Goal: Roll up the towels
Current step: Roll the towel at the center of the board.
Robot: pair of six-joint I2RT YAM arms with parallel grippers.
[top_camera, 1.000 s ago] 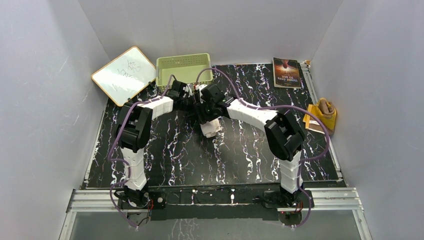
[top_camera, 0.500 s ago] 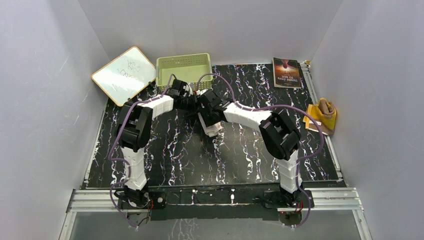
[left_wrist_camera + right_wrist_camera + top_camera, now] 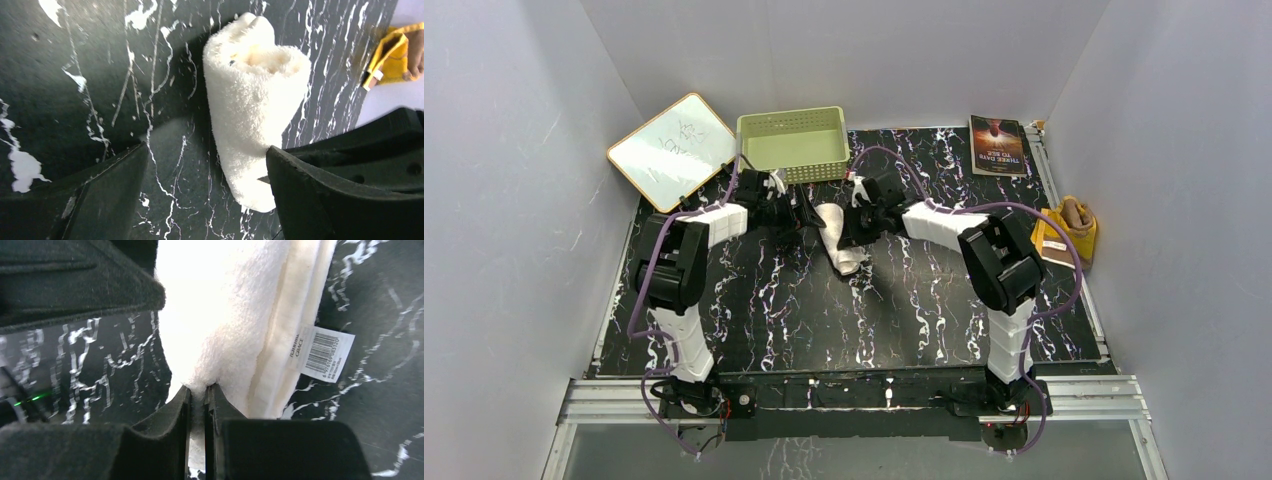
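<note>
Right claw [image 3: 198, 392], clenched on a thin fold at the edge of the white towel [image 3: 225, 315]. Left claw [image 3: 206, 150], released, its jaws spread wide: one finger touches the side of the roll, the other rests well apart over bare counter [image 3: 75, 60]. The white towel lies mid-counter between the two claws, wound into a loose, thick cylinder with one end open and slightly hollow. Its barcode label [image 3: 322, 352] is still attached at the towel's edge. The brown-and-yellow towel [image 3: 1069, 228] sits crumpled at the counter's right edge, well apart and, by appearance, not yet rolled.

Judged step: finishing and tightening the first roll. To do it well, the right claw should hold the pinched fold taut and carry it around the roll rather than lift it. The left claw should brace the opposite side so that the cylinder neither slides nor unwinds. Releasing only once the free edge lies beneath the roll should help it hold its shape.
</note>
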